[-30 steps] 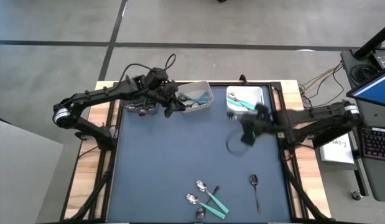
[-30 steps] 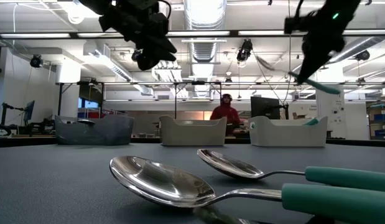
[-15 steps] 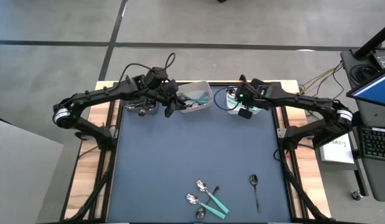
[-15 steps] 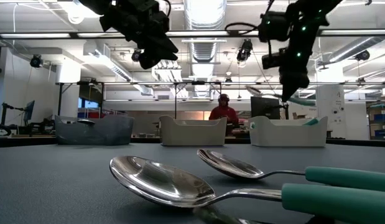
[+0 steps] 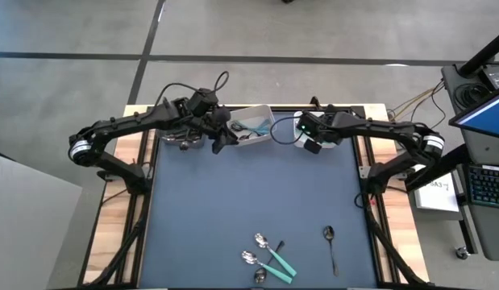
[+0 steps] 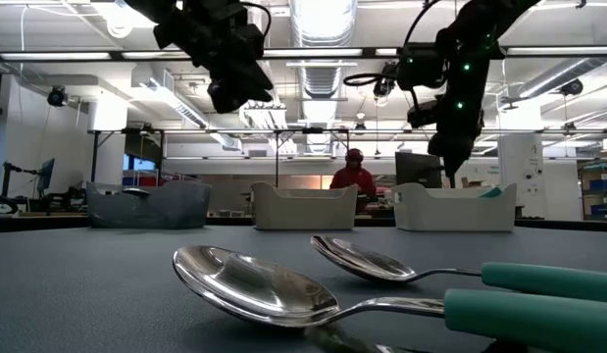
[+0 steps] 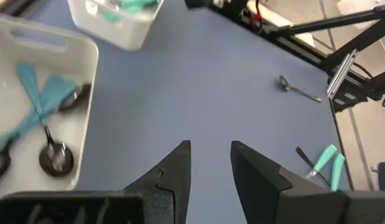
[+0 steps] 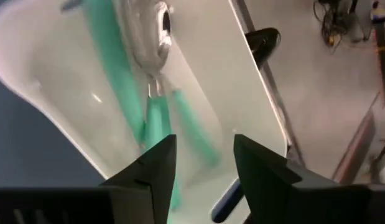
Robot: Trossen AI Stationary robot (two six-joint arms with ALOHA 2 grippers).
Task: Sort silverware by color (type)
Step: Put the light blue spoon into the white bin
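Roughly half done is my reading of the sort, judging by what lies in the bins and what is still loose on the bench (image 5: 233, 209). Along the far edge stand three bins: a dark grey bin (image 5: 178, 138) toward the far-left corner, a white middle bin (image 5: 261, 113), and a white right bin (image 5: 297, 129) toward the far-right corner. The right gripper (image 5: 311, 137) hangs just over the right bin with its jaws spread and nothing between them; in its wrist view teal-handled spoons (image 8: 152, 93) lie on the bin floor directly beneath, so that piece looks delivered. The left gripper (image 5: 218, 138) hovers between the grey bin and the middle bin, jaws parted with nothing held. Its wrist view shows the middle bin holding teal-handled pieces (image 7: 40, 93) with dark necks and bowls. What the grey bin holds is hard to make out. Left to sort, near the front edge: a cluster of spoons with teal handles (image 5: 269, 259), with a dark-handled piece apparently among them, and a lone dark-handled spoon (image 5: 330, 242) a little to the right, apart from the cluster. Those loose pieces are the remaining work.
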